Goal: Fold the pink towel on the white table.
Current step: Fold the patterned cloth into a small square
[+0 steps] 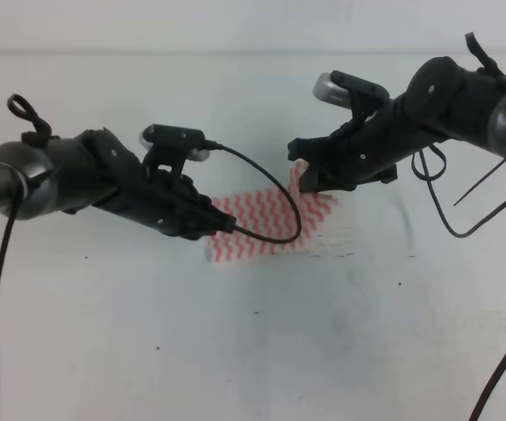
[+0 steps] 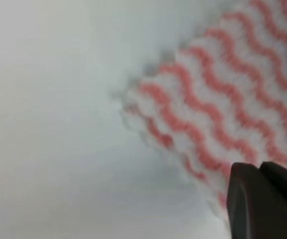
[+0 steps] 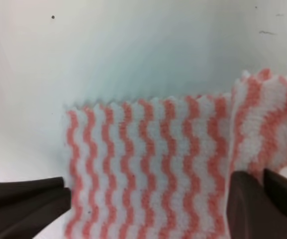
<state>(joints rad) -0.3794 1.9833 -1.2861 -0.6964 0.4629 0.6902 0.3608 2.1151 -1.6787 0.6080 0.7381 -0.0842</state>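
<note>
The pink towel (image 1: 266, 219) lies on the white table (image 1: 253, 342) at the centre, between both arms. My left gripper (image 1: 216, 224) is at the towel's left edge. In the left wrist view both dark fingertips show side by side, far to the right and over the blurred towel corner (image 2: 218, 104), so it looks closed. My right gripper (image 1: 303, 180) is low at the towel's upper right corner. Its fingers (image 3: 24, 199) are together, closed, with the striped towel (image 3: 148, 164) between them. A raised flap (image 3: 267, 114) stands at their tips.
Black cables hang from both arms; one loops over the towel (image 1: 283, 224), and another dangles at the right (image 1: 498, 368). The table's far edge (image 1: 235, 53) runs along the top. Small dark specks dot the surface.
</note>
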